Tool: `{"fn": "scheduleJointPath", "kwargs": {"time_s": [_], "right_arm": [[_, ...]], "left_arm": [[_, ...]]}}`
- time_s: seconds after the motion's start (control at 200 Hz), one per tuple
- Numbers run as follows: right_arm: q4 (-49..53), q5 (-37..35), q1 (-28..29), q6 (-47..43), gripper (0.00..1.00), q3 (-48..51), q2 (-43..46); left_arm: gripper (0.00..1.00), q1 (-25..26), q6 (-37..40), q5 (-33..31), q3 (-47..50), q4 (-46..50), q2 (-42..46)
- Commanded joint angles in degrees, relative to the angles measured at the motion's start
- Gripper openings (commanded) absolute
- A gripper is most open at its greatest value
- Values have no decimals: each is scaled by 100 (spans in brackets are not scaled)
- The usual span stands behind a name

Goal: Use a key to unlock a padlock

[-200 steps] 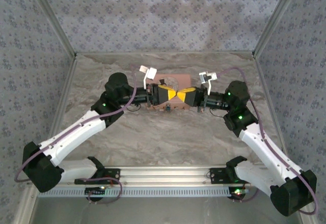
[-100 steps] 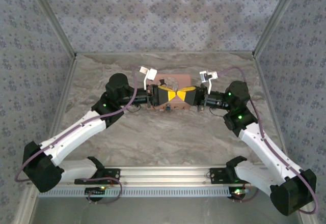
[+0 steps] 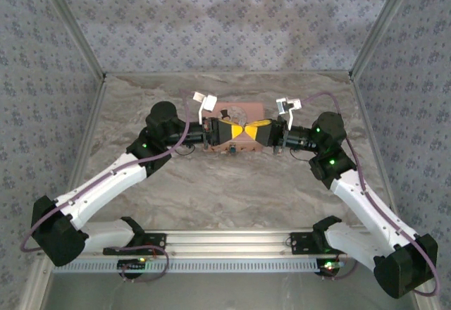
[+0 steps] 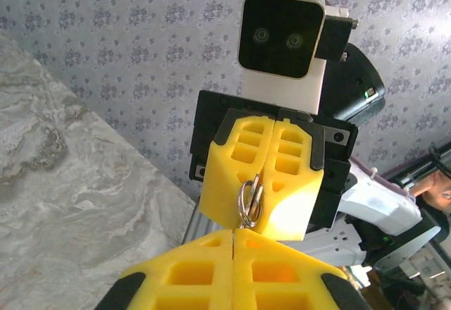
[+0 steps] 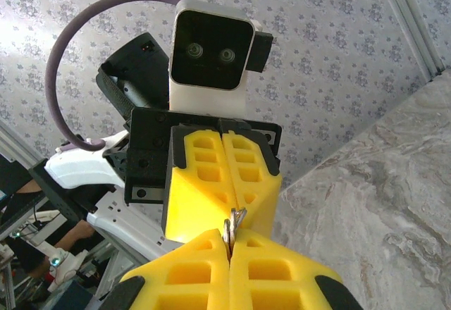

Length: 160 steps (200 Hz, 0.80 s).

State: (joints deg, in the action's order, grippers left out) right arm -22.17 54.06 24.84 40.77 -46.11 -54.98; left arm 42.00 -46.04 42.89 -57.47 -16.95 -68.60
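Note:
My two grippers meet tip to tip above the pink tin [image 3: 251,108]. The left gripper [image 3: 234,130] [image 4: 233,234] is shut, and a thin metal stem, the key, runs from the key ring [image 4: 249,199] into its seam. Facing it, the right gripper [image 3: 245,131] [image 5: 229,237] is shut on that silver ring [image 5: 233,222], which is pinched edge-on between its yellow fingertips. A small dark thing [image 3: 232,151] just below the fingertips, at the tin's front edge, may be the padlock. It is too small to tell.
The marble-patterned table [image 3: 225,197] stretches in front of the tin. Patterned walls close in the back and both sides. Each arm's white wrist camera [image 3: 206,100] [image 3: 287,104] sticks up beside the tin.
The left gripper's jaws have closed on the metal piece at the ring. Both arms stay almost where they were.

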Motion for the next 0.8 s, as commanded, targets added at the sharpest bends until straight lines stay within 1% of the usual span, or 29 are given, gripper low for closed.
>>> {"fn": "scheduleJointPath", "kwargs": {"time_s": [0.0, 0.16, 0.23, 0.295, 0.375, 0.54, 0.555, 0.61, 0.7, 0.795], "right_arm": [[-69, 243, 43, 18, 0, -17, -41], [283, 274, -15, -179, 1, -94, -11], [635, 205, -88, -324, 15, -153, 13], [965, 71, -226, -424, 33, -195, 44], [1062, -3, -347, -430, 39, -154, 113], [1158, -84, -244, -428, 42, -173, 154], [1180, -95, -241, -600, 43, -172, 161], [1359, -181, -227, -747, 43, -219, 192], [2215, -580, -232, -1285, 44, -451, 299], [3445, -1349, -232, -2083, 45, -834, 330]], "left_arm": [[0, 9, 78, 140, 4, -290, 127], [0, 10, 174, 132, -27, -146, 185], [0, 10, 254, 75, -57, 23, 215], [0, 10, 386, -18, -129, 328, 222], [0, 10, 456, -68, -169, 530, 200], [0, 28, 442, -95, -174, 546, 158], [0, 22, 451, -109, -187, 591, 151], [0, 27, 536, -160, -286, 865, 109], [0, 44, 754, -264, -515, 1510, 14], [0, 54, 1130, -479, -964, 2698, -200]]}}
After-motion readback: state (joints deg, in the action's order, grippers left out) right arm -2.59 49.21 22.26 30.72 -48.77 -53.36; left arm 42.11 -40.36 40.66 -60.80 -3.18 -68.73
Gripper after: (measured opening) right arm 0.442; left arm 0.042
